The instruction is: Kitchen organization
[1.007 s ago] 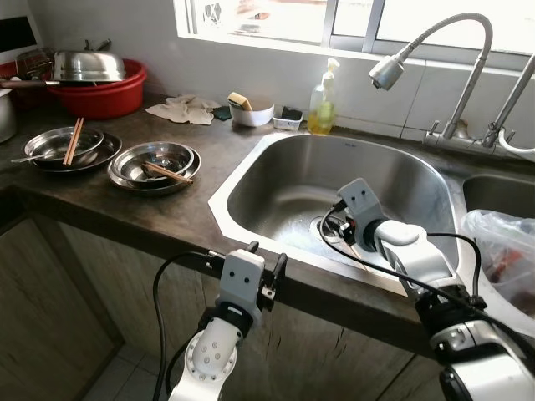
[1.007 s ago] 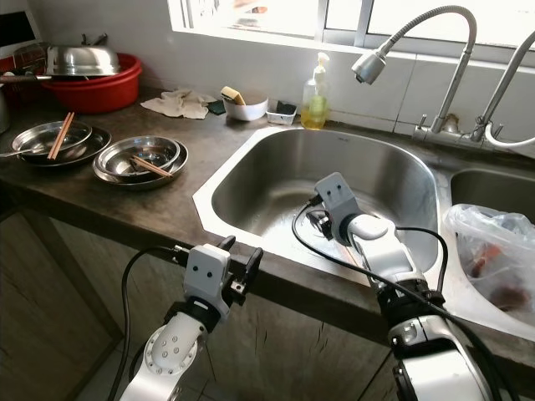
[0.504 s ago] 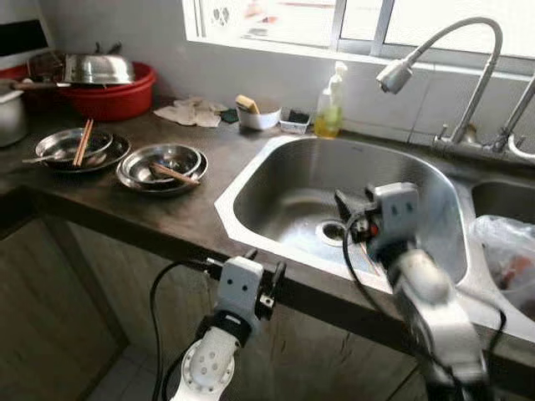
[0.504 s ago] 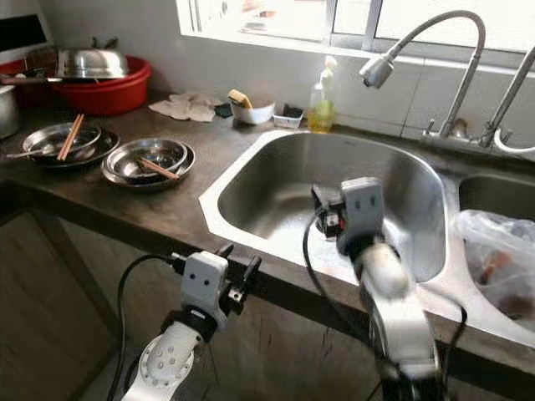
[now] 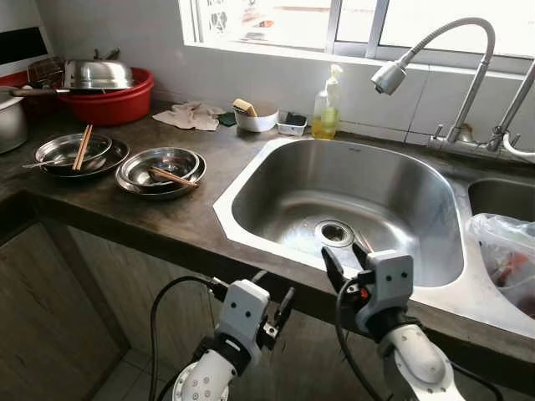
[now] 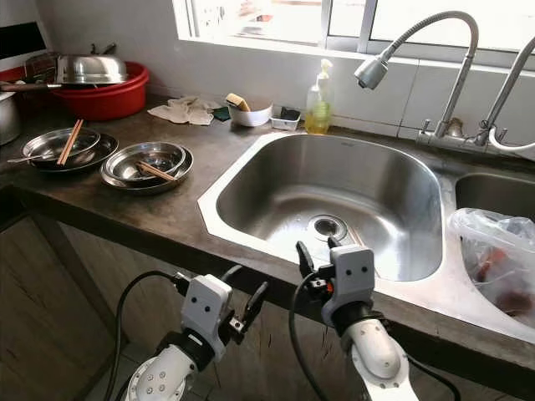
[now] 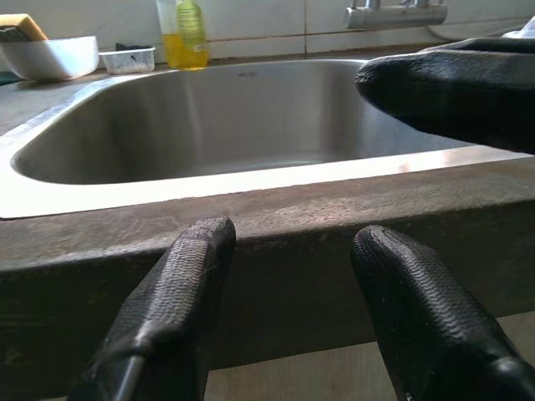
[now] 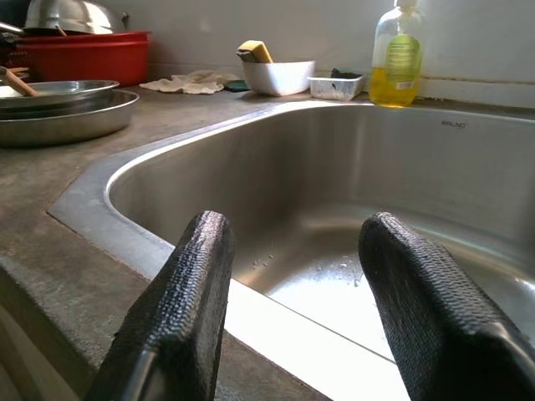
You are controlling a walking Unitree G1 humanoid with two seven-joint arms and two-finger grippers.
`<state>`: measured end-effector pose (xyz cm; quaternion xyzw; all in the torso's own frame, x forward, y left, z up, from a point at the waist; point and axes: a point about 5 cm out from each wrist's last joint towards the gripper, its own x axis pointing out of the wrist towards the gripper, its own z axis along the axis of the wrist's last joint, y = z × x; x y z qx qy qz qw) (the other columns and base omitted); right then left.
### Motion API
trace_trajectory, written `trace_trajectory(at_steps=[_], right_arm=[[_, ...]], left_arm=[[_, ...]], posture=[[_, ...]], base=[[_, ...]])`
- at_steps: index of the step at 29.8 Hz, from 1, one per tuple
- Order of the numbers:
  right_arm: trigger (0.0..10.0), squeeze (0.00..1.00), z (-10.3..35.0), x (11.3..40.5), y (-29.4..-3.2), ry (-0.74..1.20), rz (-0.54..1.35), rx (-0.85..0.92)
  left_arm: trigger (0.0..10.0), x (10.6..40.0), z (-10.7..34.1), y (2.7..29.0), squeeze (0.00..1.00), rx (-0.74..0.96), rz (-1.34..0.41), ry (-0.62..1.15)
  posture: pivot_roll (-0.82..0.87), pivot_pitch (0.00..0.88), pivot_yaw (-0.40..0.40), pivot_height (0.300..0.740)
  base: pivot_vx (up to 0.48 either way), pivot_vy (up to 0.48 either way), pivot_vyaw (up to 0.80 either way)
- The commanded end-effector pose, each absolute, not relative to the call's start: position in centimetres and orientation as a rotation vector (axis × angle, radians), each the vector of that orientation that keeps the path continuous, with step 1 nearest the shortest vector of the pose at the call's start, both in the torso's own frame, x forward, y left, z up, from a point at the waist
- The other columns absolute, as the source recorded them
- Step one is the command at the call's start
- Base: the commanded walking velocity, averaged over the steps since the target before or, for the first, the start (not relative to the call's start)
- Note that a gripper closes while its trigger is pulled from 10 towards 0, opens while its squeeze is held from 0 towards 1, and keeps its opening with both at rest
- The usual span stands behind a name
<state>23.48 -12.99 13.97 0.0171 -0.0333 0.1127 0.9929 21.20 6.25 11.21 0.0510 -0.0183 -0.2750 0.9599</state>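
Both grippers, left and right, hang open-fingered at the tabletop edge before the sink. Steel plates with chopsticks sit left.

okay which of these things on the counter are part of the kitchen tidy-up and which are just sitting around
Likely the job:
steel dishes with chopsticks
second steel dishes
sink

Just lying about:
soap bottle
cloth
sponge bowl
red basin
plastic bag

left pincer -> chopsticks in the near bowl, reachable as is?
Probably not yet. The left pincer sits open, low, in front of the counter edge, slightly above its top; the chopsticks lie in the bowl up on it. It must rise first; nothing else blocks.
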Motion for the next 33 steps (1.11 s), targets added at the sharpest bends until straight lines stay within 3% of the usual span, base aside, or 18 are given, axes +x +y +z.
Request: trace_trajectory(at_steps=[1, 10, 33], right_arm=[[10.0, 0.00, 14.48, 23.39, -12.88, -0.093, 0.221, 0.034], [10.0, 0.00, 14.52, 23.40, -12.87, -0.091, 0.212, 0.032], [10.0, 0.00, 14.06, 23.04, -12.22, -0.070, 0.221, 0.044]], left_arm=[[10.0, 21.13, 11.66, 6.23, 0.00, 0.092, -0.558, -0.046], [10.0, 21.09, 11.46, 6.27, 0.00, 0.089, -0.532, -0.042], [10.0, 20.88, 11.04, 6.40, 0.00, 0.097, -0.522, -0.024]], posture=[[0.00, 0.000, -0.044, 0.740], [-0.01, 0.000, -0.045, 0.740], [0.00, 0.000, -0.043, 0.740]], base=[[0.000, 0.000, 0.00], [0.000, 0.000, 0.00], [-0.268, 0.000, 0.00]])
